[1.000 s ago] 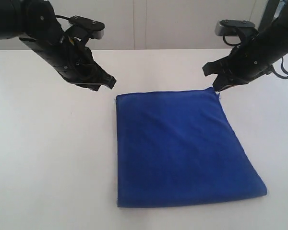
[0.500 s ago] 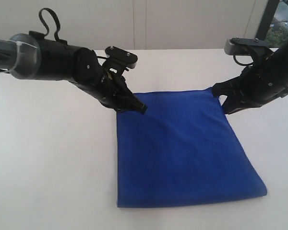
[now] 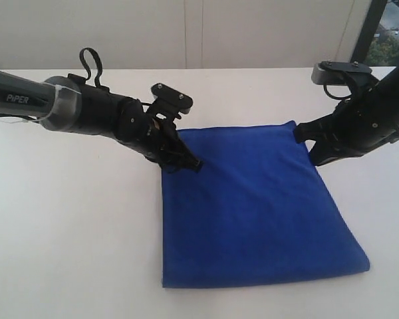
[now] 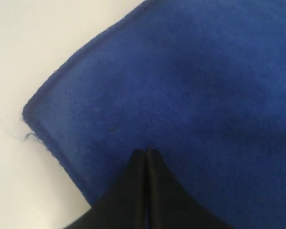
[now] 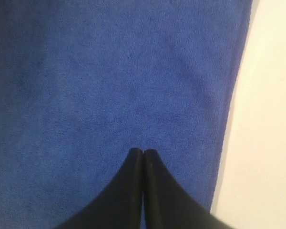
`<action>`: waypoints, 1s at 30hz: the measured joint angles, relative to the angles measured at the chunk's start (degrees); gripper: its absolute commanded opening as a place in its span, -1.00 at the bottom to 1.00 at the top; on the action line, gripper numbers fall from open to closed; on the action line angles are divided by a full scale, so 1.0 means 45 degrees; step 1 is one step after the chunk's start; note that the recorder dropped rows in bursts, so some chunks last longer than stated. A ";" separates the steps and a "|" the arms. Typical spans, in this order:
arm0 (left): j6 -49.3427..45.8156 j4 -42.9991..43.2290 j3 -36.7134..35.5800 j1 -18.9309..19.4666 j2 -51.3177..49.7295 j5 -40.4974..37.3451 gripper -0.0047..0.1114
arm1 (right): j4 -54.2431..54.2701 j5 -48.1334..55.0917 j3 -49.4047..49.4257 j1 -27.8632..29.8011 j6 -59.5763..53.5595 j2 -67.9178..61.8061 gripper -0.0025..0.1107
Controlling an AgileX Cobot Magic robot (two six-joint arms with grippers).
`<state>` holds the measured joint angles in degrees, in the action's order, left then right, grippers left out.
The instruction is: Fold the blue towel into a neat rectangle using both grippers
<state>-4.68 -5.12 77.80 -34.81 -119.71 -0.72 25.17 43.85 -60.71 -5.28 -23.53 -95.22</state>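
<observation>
Towel (image 3: 253, 206): soft, limp blue microfibre, lying flat on the white table (image 3: 66, 239), with its far edge running between the two arms. The left end effector (image 4: 146, 152) is clenched, jaws pressed together with nothing between them, and its tips point down just inside the far left corner. The right end effector (image 5: 143, 152) is likewise clenched and empty, its tips over the cloth near the far right corner, just in from the side hem. Whether either tip presses the pile or hangs just above it, the wrist views do not settle. A loose thread (image 4: 27, 137) marks the left corner. The cloth should weigh little, sag when lifted, and hold in a pinch rather than slip. The best hold, I judge, is the two far corners at the hem, with the jaws opened first, both lifted together so the edge keeps straight.
</observation>
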 measured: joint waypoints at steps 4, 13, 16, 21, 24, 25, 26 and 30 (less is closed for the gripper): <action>-0.0010 0.0000 0.0000 0.0205 -0.0119 0.0159 -0.92 | 0.0000 0.0000 0.0000 0.0000 0.0000 0.0000 -0.96; -0.0480 0.0000 0.0066 0.0600 -0.0357 0.0794 -0.92 | 0.0000 -0.0022 0.0000 0.0000 0.0022 0.0000 -0.96; -0.0556 0.0000 0.0121 0.0760 -0.0459 0.0983 -0.92 | 0.0000 -0.0022 0.0000 0.0000 0.0022 0.0000 -0.96; -0.0592 0.0000 0.0197 0.1194 -0.0560 0.1170 -0.92 | 0.0000 -0.0022 0.0000 0.0000 0.0022 0.0000 -0.96; -0.0592 0.0000 0.0305 0.1441 -0.0578 0.1170 -0.92 | 0.0000 -0.0022 0.0000 0.0000 0.0022 0.0000 -0.96; -0.0592 0.0000 0.0305 0.1497 -0.0578 0.1146 -0.92 | 0.0000 -0.0022 0.0000 0.0000 0.0022 0.0000 -0.96; -0.0616 0.0000 0.0328 0.1533 -0.0578 0.1121 -0.92 | 0.0000 -0.0022 0.0000 0.0000 0.0022 0.0000 -0.96; -0.0644 0.0000 0.0328 0.1694 -0.0589 0.1121 -0.92 | 0.0000 -0.0048 0.0000 0.0000 0.0022 0.0000 -0.96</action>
<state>-7.58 -5.12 79.27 -27.19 -122.36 4.33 25.17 43.64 -60.71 -5.28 -23.43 -95.22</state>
